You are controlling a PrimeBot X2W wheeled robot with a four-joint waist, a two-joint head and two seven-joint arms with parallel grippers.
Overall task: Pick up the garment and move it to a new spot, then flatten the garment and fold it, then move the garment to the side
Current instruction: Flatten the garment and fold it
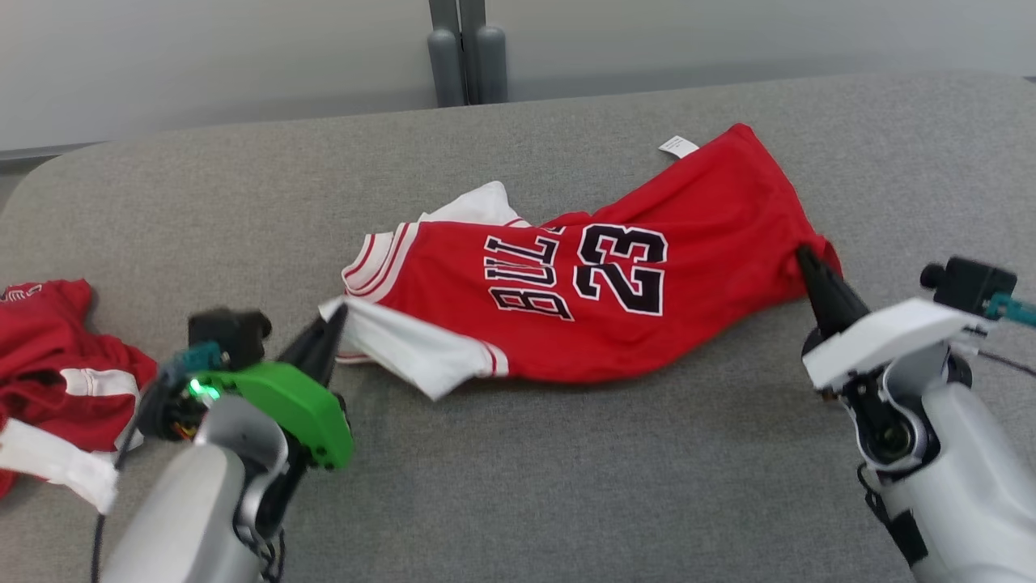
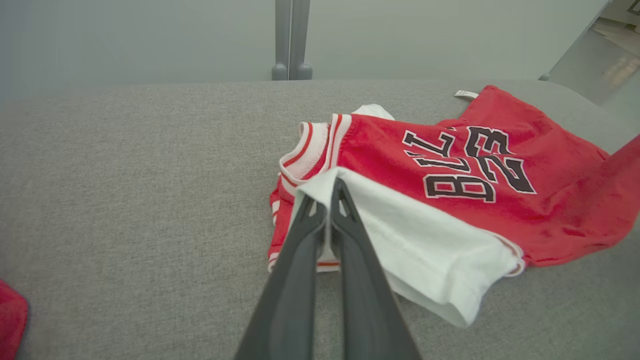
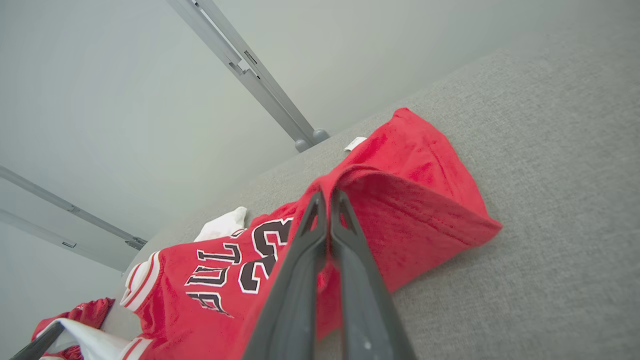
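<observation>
Garment [image 1: 615, 324], a soft, light, limp jersey, lies crumpled mid-counter [image 1: 566, 486], the left pincer [image 1: 338, 312] clamped shut on its white sleeve [image 1: 413, 356] and the right pincer [image 1: 803, 255] shut on its red hem corner [image 1: 809, 235], likely sound holds for spreading it.

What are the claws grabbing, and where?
Both pinch the red jersey: the left claw on its white sleeve, the right claw on its red bottom corner.

Open bench [image 1: 566, 486] is offered at 6 o'clock of the spread jersey [image 1: 696, 267], and a bare strip at 12 o'clock. Passage at 9 o'clock is narrowed by a crumpled red garment [image 1: 57, 364]. Grey posts [image 1: 465, 57] are seen beyond the far edge at 12 o'clock.
</observation>
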